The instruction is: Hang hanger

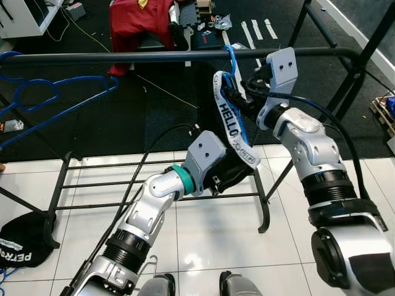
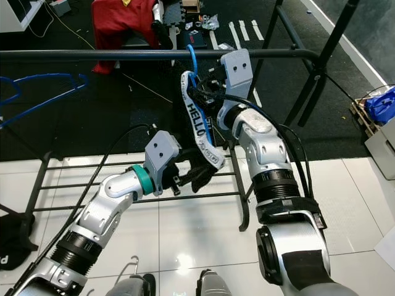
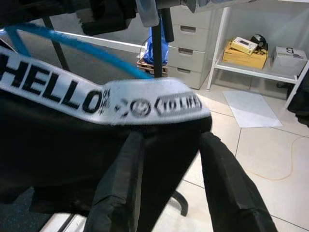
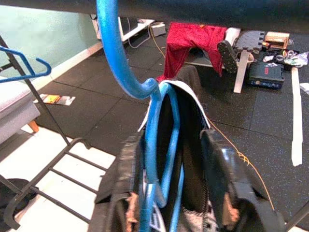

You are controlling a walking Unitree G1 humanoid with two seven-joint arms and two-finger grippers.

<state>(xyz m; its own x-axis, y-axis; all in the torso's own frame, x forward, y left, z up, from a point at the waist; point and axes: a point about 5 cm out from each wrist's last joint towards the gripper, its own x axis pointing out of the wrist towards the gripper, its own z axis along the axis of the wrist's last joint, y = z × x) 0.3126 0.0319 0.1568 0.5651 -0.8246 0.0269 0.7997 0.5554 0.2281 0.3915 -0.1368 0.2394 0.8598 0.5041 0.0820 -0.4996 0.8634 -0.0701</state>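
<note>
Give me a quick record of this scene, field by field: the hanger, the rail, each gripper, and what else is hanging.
hanger: blue, hook over the rail, carrying a black garment with a white HELLO band
rail: black bar of a clothes rack
right gripper: shut on hanger neck, just below the rail
left gripper: fingers either side of the garment's lower end
also hanging: second blue hanger, at the robot's left

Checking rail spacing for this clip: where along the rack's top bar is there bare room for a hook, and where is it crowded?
The top bar is bare between the empty blue hanger and the hanger with the black garment. It's crowded there, by the right hand.
</note>
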